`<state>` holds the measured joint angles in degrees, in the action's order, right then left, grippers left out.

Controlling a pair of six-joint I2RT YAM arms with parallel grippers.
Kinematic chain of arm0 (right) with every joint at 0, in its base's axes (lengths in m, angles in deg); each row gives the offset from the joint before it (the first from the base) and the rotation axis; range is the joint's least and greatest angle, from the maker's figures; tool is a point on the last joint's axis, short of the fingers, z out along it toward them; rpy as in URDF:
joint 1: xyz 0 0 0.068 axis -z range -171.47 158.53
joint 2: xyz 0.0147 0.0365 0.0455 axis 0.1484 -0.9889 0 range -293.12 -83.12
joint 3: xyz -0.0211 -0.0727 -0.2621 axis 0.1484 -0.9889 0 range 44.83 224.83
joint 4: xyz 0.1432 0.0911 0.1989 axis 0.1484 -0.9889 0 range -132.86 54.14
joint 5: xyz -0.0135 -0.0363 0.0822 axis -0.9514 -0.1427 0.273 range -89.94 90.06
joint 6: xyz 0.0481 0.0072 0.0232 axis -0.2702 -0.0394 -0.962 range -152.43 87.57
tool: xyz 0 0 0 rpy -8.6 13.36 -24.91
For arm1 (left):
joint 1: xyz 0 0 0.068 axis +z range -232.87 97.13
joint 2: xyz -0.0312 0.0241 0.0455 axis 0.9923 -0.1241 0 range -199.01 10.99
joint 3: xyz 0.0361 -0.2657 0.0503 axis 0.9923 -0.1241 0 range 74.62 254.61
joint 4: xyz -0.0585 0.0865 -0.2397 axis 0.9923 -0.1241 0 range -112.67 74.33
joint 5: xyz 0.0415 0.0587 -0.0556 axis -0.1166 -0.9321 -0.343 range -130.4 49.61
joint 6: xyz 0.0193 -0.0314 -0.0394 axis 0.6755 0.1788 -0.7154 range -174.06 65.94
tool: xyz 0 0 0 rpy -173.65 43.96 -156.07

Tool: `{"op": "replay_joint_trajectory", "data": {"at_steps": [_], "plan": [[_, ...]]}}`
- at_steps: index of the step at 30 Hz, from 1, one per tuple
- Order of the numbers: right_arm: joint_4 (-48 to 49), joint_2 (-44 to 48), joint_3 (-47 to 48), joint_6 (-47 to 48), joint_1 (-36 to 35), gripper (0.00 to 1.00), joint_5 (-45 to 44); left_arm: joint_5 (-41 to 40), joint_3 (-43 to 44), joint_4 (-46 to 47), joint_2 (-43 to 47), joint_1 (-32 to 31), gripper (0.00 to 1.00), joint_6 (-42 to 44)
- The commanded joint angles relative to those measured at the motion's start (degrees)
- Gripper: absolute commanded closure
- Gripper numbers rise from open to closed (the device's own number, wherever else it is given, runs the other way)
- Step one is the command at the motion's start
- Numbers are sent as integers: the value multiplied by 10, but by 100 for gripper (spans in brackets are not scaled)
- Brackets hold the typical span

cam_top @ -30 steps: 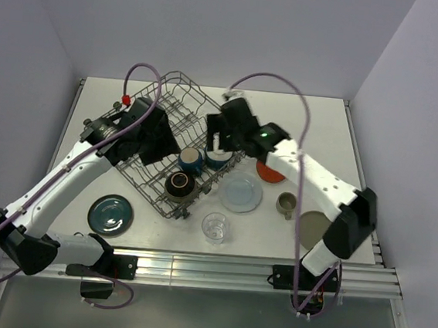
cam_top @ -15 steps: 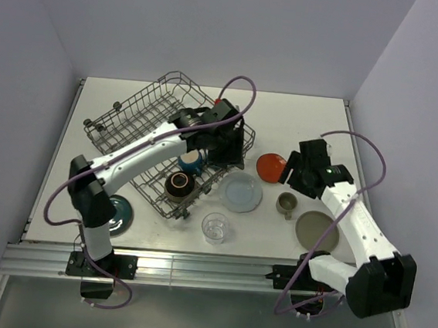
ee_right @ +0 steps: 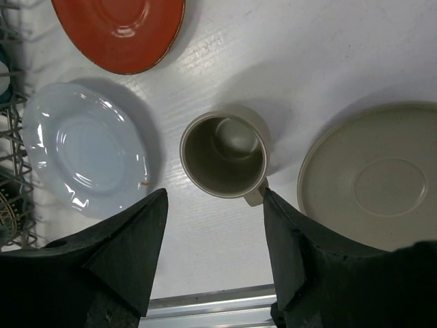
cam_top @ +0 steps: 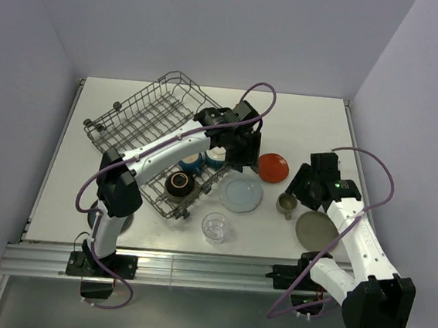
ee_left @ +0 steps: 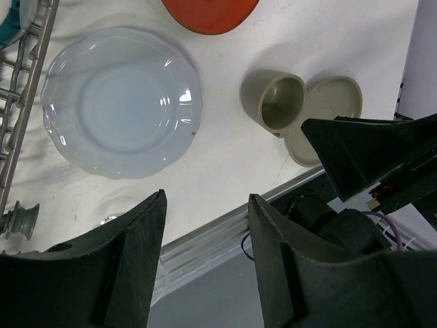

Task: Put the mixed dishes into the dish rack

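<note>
Leaving the rack, my right fingers hang apart, empty, over the beige cup at twelve o'clock, next to load; left fingers likewise apart, empty.

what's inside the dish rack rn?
A dark bowl, a blue cup and a second blue cup sit at the dish rack's near-right end. Its far rows look bare. The left arm crosses the middle, hiding whatever lies beneath.

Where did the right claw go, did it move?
Yes. The right claw moved right, away from the dish rack, and now hangs above the beige cup.
</note>
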<state>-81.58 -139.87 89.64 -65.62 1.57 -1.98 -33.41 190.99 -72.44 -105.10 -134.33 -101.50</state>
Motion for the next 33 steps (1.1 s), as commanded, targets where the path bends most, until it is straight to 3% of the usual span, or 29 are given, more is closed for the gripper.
{"op": "replay_joint_trajectory", "data": {"at_steps": [1, 13, 21, 24, 25, 28, 33], "plan": [[-10, -3, -1, -27, 3, 35, -13, 8, -4, 4, 40, -3, 43, 9], [8, -60, -37, -64, 3, 36, -30, -6, -20, -6, 83, 11, 43, 24], [44, -106, -54, -76, 2, 48, -40, -1, -22, -14, 90, 19, 43, 39], [55, -118, -54, -76, 2, 63, -38, 4, -23, -16, 87, 19, 43, 44], [56, -120, -50, -75, 2, 77, -40, 2, -24, -17, 87, 19, 43, 45], [52, -116, -39, -69, -4, 99, -46, 0, -22, -20, 85, 21, 43, 50], [13, -88, 14, -61, -49, 100, -82, 0, -21, -21, 81, 27, 43, 51]]}}
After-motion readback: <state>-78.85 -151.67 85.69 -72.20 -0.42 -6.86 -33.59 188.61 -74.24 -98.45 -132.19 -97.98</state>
